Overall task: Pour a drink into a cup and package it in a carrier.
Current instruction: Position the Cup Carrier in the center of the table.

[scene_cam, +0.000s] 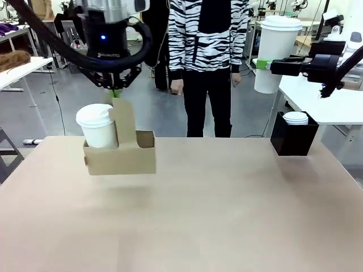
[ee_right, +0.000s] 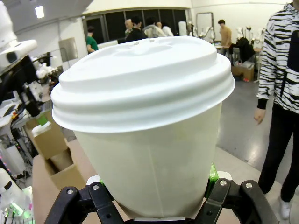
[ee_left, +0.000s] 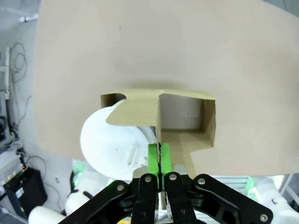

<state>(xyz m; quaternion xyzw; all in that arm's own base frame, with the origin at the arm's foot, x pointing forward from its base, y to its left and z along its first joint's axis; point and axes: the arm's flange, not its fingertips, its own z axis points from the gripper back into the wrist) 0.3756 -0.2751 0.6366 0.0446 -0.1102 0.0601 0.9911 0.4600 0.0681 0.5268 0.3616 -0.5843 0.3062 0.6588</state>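
The brown cardboard carrier hangs a little above the table's left part, with my left gripper shut on its upright handle tab. A white lidded cup stands in its left slot; the other slot is empty. From above, in the left wrist view, the carrier and the cup's lid sit beyond my left gripper. High at the right, my right gripper holds a second white lidded cup; the right wrist view has this cup upright in my right gripper. The drink is out of view.
A black box with a stack of white lids stands at the tan table's far right. A person in a striped top stands behind the far edge, hands down. A white side table is at the right.
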